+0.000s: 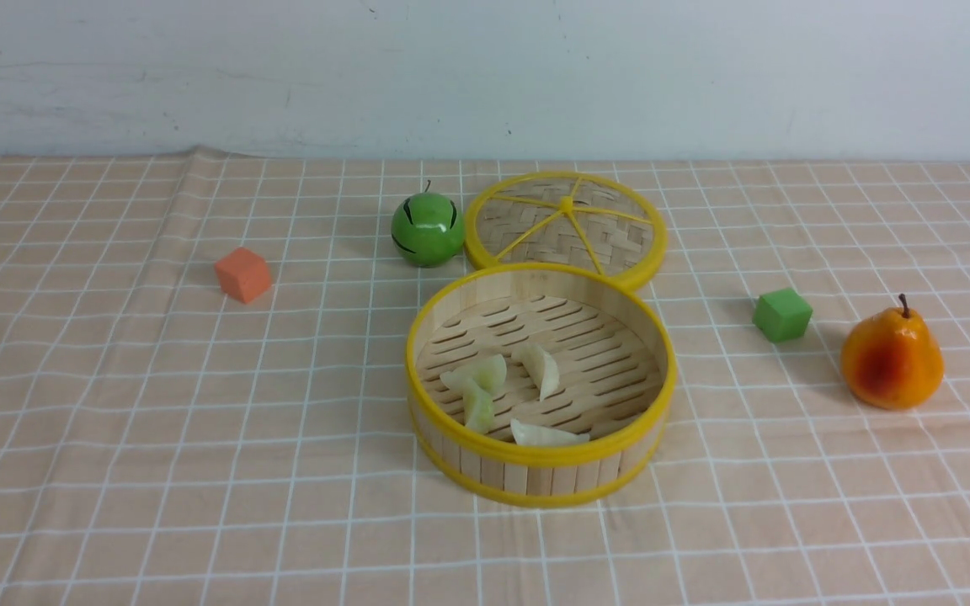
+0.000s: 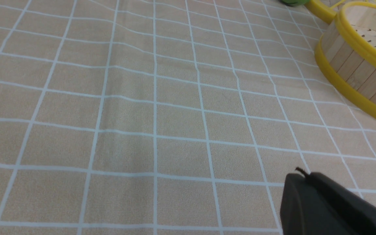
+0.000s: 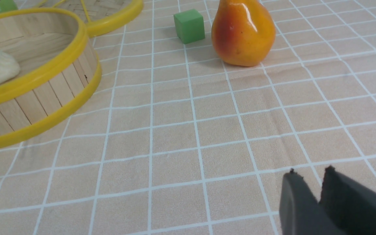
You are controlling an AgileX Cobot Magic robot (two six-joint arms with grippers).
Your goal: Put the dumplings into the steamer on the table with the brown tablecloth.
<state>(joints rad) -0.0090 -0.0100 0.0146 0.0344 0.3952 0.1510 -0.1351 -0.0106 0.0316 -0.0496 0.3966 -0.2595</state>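
The steamer (image 1: 540, 459) stands mid-table on the brown tablecloth (image 1: 157, 421). Several dumplings lie on its slatted floor: two pale green ones (image 1: 478, 374) to the left and two cream-white ones (image 1: 542, 368) to the right and front. Neither arm shows in the front view. In the left wrist view my left gripper (image 2: 300, 174) is shut and empty over bare cloth, with the steamer (image 2: 348, 65) off to one side. In the right wrist view my right gripper (image 3: 310, 173) is slightly open, with only cloth showing between its fingers. There it is well apart from the steamer (image 3: 44, 98) and a white dumpling (image 3: 4, 67) inside.
The flat woven lid (image 1: 567, 227) lies just behind the steamer, with a green apple (image 1: 427, 229) at its left. An orange cube (image 1: 243, 274) sits at the left. A green cube (image 1: 782, 315) and a pear (image 1: 892, 358) stand at the right.
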